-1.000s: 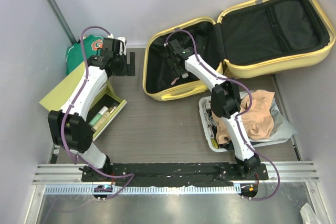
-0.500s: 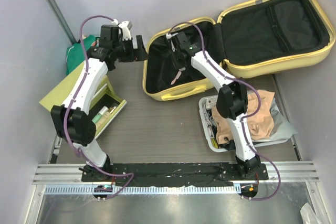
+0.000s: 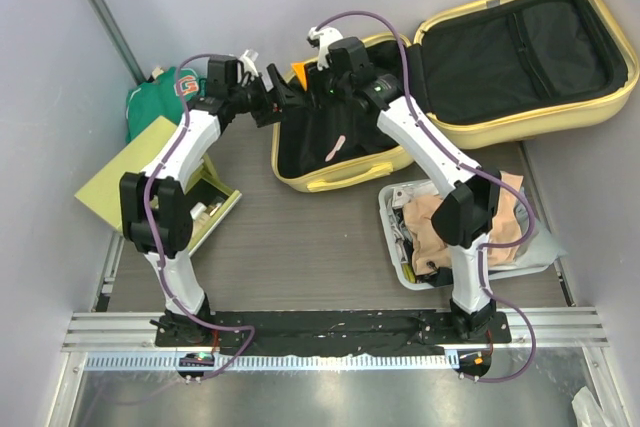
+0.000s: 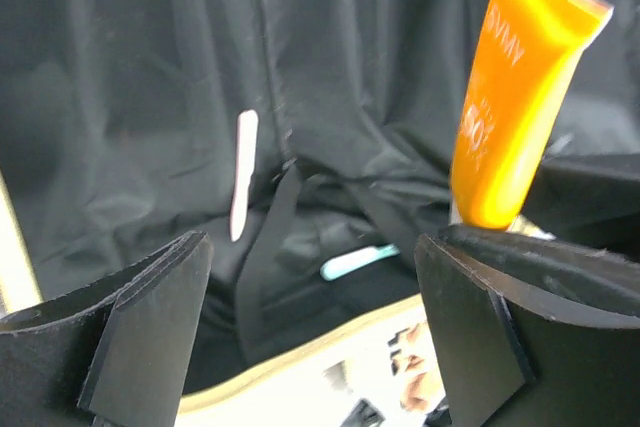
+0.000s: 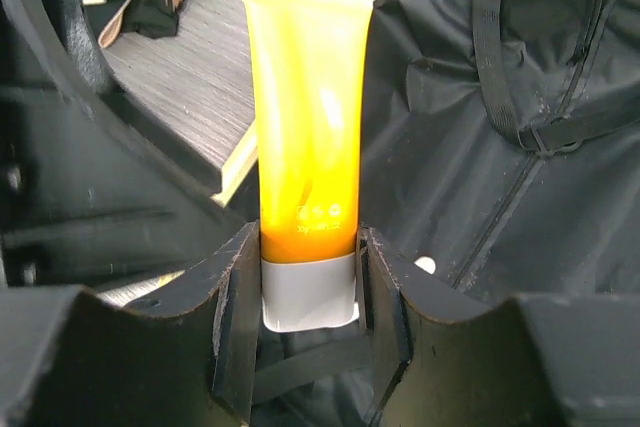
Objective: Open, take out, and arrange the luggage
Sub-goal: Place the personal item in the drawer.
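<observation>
Your right pincer [image 5: 308, 287] grips the tube [image 5: 305, 127] over the far left rim of the luggage [image 3: 340, 178]. Your left pincer [image 4: 310, 317], wide, crowds just beside it.

luggage [image 3: 345, 174] shell: hard, smooth, slight sheen; plastic-looking
lining [image 4: 120, 97]: black cloth; matt, creased
tube [image 5: 305, 117]: glossy orange plastic, translucent; cap smooth, grey
table [image 3: 300, 227]: dark wood grain; matt
right gripper [image 5: 308, 257] jaws: black, matt
garment [image 3: 152, 105]: green cloth

The right fingers [image 5: 236, 322] grip an orange tube [image 5: 305, 117] at its white end.
</observation>
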{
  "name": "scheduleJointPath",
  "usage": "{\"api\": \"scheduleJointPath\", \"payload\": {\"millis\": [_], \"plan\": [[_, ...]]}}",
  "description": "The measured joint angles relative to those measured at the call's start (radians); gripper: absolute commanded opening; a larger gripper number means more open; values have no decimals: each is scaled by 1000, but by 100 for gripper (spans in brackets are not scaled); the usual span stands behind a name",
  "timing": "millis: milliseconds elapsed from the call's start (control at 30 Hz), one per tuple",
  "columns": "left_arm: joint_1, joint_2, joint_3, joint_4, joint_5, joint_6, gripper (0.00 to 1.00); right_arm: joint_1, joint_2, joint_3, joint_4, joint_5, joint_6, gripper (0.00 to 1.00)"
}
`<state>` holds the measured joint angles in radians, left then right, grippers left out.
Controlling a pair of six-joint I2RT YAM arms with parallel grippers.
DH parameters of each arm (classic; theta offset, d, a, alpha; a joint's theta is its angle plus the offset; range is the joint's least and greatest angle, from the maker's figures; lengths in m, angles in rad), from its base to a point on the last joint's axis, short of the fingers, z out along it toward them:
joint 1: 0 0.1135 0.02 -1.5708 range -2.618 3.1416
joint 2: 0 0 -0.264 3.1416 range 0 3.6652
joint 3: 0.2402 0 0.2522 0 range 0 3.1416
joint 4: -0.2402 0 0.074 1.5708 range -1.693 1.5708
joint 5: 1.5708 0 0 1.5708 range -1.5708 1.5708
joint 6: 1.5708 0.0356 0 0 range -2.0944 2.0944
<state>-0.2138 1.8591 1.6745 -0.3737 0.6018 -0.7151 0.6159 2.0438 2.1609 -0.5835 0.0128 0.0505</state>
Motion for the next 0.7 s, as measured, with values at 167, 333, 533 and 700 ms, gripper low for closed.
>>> {"api": "scheduleJointPath", "payload": {"millis": [167, 333, 533, 700], "plan": [[19, 2, -71, 159, 40, -130, 84, -2, 3, 0, -35, -6, 1, 24], [42, -19, -154, 304, 86, -203, 84, 9, 12, -1, -70, -9, 1, 24], [55, -29, -202, 397, 96, -278, 81, 19, 18, -2, -92, -11, -1, 24], [57, -7, -181, 464, 95, -331, 74, 36, 21, -1, -97, -12, -16, 24]]}}
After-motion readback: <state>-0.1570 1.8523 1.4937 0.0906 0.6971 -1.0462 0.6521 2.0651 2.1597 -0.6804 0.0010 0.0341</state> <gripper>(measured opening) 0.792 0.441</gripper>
